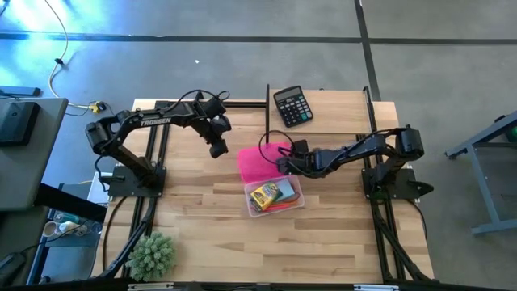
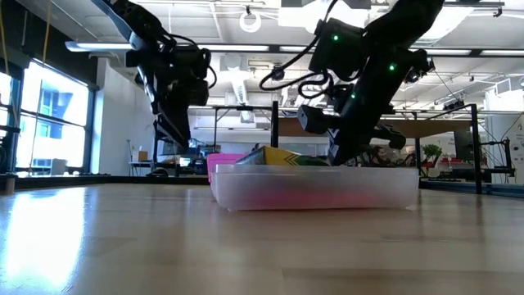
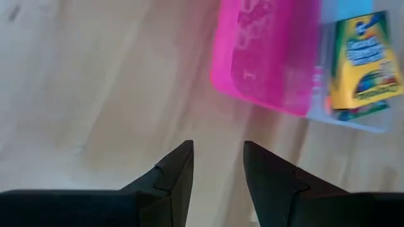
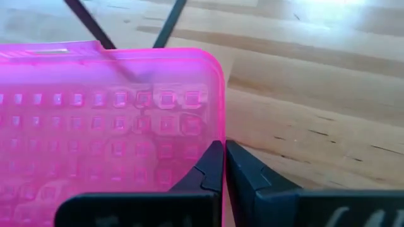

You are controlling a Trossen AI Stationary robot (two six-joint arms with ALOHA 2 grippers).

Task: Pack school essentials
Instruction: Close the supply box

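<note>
A clear plastic box [image 1: 300, 192] stands mid-table and holds the yellow-green crayon box [image 1: 264, 196] and other small stationery. A pink lid [image 1: 257, 160] lies at the box's far left side, its near part over the box's rim. My right gripper [image 1: 283, 166] is shut on the lid's right edge. My left gripper [image 1: 218, 150] hangs open over bare wood left of the lid, with nothing between its fingers [image 3: 177, 170]. From the left wrist I see the lid [image 3: 265, 57] and the crayon box [image 3: 366, 57] ahead. My right gripper pinches the pink lid's right-hand edge [image 4: 219, 135] between its two fingers, a short way from a rounded corner [image 4: 211, 60]. The fingers come from the table's right side, slanting down. Whether the lid rests on the box or the table, I cannot tell.
A black calculator [image 1: 292, 106] lies at the far edge, right of centre. A spiky green plant ball [image 1: 152, 255] sits at the near left corner. Bare wood stretches along the near side of the table.
</note>
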